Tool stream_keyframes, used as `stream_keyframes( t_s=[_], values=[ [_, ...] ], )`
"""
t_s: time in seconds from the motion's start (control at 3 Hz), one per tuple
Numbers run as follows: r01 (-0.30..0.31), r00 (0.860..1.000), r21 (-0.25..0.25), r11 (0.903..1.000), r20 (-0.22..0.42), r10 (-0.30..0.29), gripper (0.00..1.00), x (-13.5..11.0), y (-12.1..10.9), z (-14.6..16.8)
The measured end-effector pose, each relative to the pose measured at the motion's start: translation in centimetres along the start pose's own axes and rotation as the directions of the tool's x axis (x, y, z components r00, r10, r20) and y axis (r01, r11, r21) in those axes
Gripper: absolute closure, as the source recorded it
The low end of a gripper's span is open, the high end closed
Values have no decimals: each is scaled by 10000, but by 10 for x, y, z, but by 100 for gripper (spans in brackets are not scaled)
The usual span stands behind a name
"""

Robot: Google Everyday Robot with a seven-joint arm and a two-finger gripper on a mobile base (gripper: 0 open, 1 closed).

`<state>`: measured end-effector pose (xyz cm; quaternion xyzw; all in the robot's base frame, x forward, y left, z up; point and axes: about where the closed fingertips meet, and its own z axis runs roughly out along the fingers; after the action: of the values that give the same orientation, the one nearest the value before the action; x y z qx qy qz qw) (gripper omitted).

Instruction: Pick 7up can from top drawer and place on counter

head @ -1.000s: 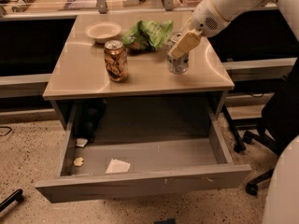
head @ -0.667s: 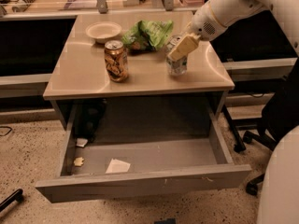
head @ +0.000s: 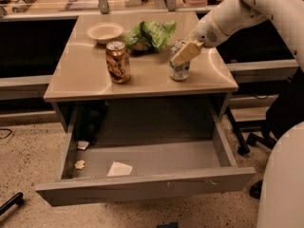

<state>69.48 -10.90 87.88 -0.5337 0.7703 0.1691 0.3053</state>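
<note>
The 7up can (head: 179, 68), pale silver with greenish marks, stands upright on the tan counter (head: 80, 80) at its right side. My gripper (head: 184, 54) reaches in from the upper right and sits right at the can's top, overlapping its front upper part. The top drawer (head: 142, 188) is pulled wide open below the counter; there is no can in it.
A brown-gold patterned can (head: 118, 61) stands mid-counter, left of the 7up can. A pale bowl (head: 105, 32) and a green chip bag (head: 153, 34) lie at the back. In the drawer are a paper scrap (head: 119, 169), a crumb (head: 80, 164) and a dark object (head: 92, 122). Chair base (head: 251, 139) at right.
My gripper has sunk slightly together with the 7up can. The brown can and the drawer have not moved.
</note>
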Motion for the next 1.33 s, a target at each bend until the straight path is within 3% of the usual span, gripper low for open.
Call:
stream_keyframes(
  t_s=[0.33,1.33],
  values=[
    [0,10000,-1,10000,0,0,81,0,0,0],
    [0,10000,-3,10000,0,0,11,0,0,0]
  ],
)
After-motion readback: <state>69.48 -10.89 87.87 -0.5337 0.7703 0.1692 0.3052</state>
